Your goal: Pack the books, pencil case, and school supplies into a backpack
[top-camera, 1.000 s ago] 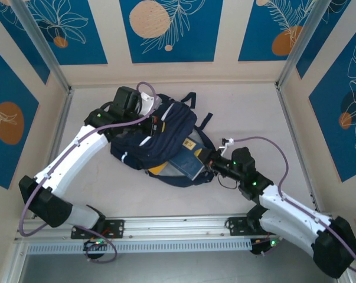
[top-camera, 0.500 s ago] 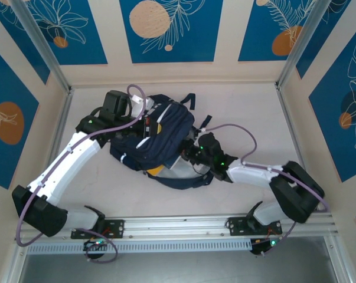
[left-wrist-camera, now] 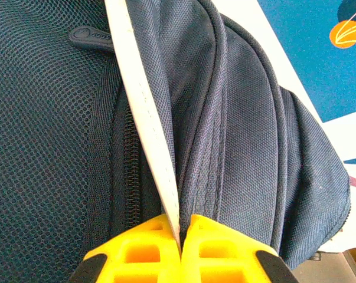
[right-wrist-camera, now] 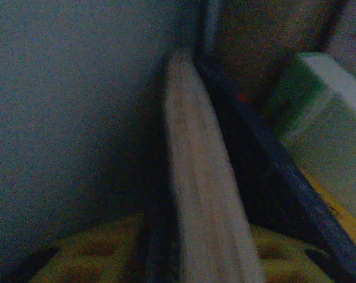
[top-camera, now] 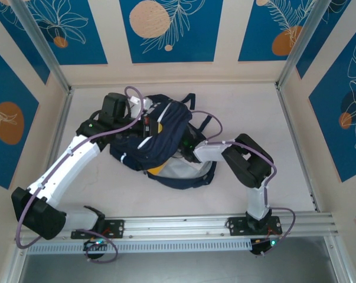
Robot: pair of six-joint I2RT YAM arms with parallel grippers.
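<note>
Backpack [left-wrist-camera: 242, 147] nylon ribbed, mesh dimpled; book [right-wrist-camera: 195, 177] edge seemingly papery.

Backpack [top-camera: 166, 138]: navy fabric with white reflective stripes, lying slumped, its mouth open around the right gripper [right-wrist-camera: 195, 250]. One white stripe [left-wrist-camera: 145, 118], beside a mesh panel and zip, is pinched between the closed fingers of the left gripper [left-wrist-camera: 180, 236]. Book [right-wrist-camera: 195, 171]: thin, navy cover, pale page edge, clamped on edge between the right gripper's fingers inside the dim interior. Pale green pad [right-wrist-camera: 310, 94]: just right of the book, ahead of those fingers
</note>
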